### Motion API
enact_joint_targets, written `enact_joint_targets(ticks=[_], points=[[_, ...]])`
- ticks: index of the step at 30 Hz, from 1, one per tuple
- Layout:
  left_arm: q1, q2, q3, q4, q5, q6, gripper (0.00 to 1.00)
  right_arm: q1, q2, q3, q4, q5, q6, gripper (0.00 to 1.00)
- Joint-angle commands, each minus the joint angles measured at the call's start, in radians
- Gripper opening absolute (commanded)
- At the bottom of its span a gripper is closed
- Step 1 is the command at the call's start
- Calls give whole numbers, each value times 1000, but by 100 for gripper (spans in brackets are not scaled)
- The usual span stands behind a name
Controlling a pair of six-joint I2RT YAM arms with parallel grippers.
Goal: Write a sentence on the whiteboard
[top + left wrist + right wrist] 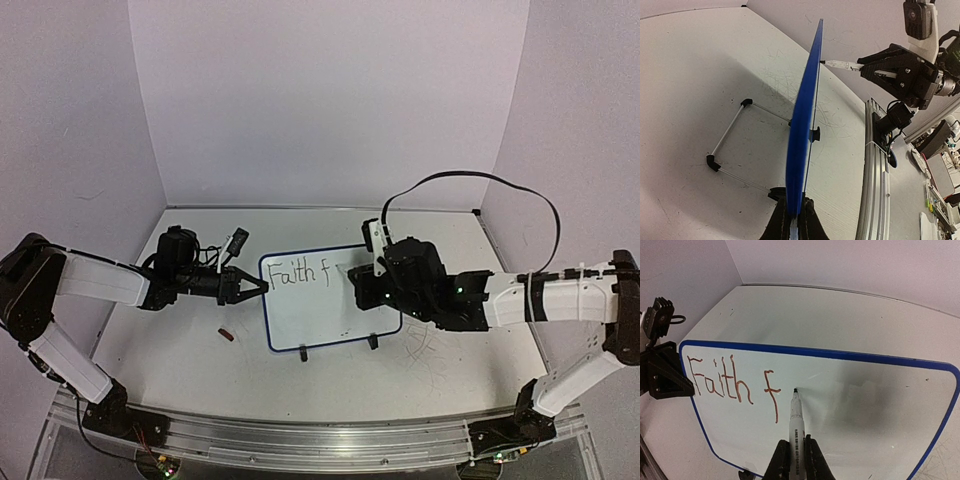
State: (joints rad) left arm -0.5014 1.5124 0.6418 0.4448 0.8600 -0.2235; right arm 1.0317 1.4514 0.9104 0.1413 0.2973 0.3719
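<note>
At the middle of the table (pixel 200 370): whiteboard (pixel 320 318) stood tilted on two black feet, blue rim all round.
Sentence (pixel 732 385): only "Faith f" was written, in dark reddish strokes along the board's top left.
Left gripper (pixel 792 225): fingers pinched together on the board's left edge.
Right gripper (pixel 792 462): clamped on a marker (pixel 795 422), over the board's right half.
Marker tip: sat against the white face, just right of the "f".
Small red item (pixel 227 335): lay on the table near the board's lower left corner.
</note>
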Motion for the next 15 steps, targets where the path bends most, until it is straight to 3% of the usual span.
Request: enact_joint_targets(ticks=[1, 15], points=[[-12, 4, 35, -33, -15, 32, 0, -3, 26, 39, 45, -34, -21, 0], [-12, 13, 43, -38, -12, 40, 0, -3, 46, 42, 53, 0, -26, 0]])
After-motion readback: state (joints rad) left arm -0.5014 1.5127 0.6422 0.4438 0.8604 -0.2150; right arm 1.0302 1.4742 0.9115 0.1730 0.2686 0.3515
